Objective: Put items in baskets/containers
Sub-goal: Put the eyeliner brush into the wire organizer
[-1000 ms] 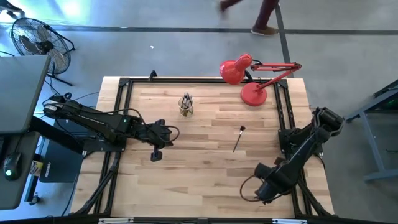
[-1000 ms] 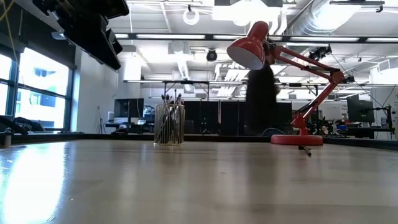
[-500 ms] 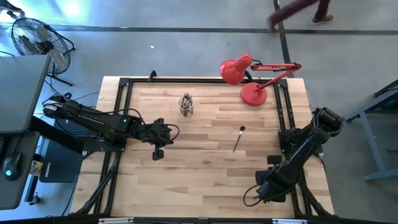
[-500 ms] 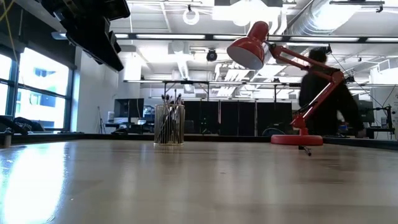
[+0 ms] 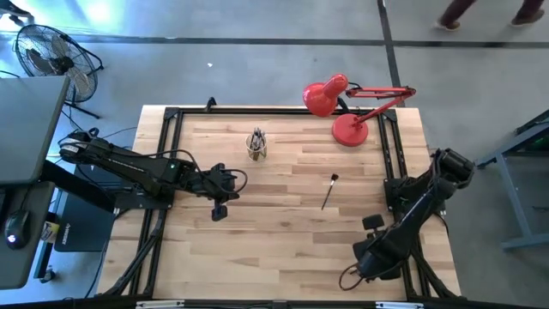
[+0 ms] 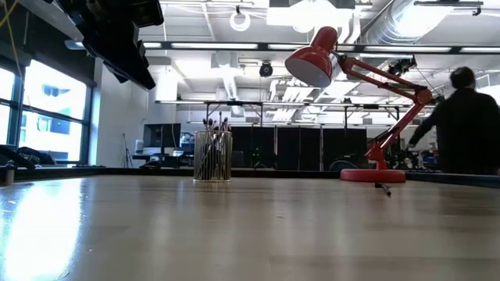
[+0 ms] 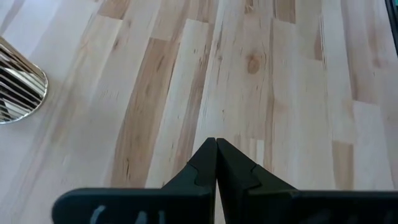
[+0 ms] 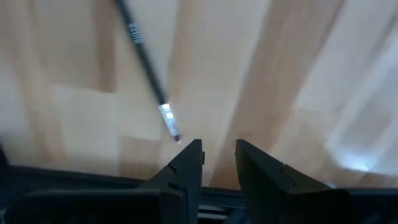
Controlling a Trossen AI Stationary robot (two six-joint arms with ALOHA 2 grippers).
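A ribbed gold-tinted cup [image 5: 256, 146] [image 6: 212, 156] [image 7: 18, 87] stands on its base near the table's far edge, with several dark brush sticks upright in it. One more dark stick [image 5: 328, 190] [image 6: 383, 187] [image 8: 146, 68] with a silvery end lies flat right of the table's middle. My left gripper [image 5: 219, 212] [image 7: 216, 146] is shut and hovers over bare wood on the near side of the cup. My right gripper [image 5: 371, 225] [image 8: 219, 152] is open by a narrow gap, near the table's near right corner, with another stick's end just ahead of its fingertips.
A red desk lamp [image 5: 347, 107] [image 6: 351, 101] stands on its round base at the far right of the table, its head reaching toward the middle. Bare wood [image 5: 274, 240] lies between the two arms. A person [image 6: 469, 125] moves beyond the far edge.
My right arm has shifted a little by the near right corner, its wrist turning. The person beyond the far edge has walked off to the right. The cup, the stick and my left arm have stayed where they were.
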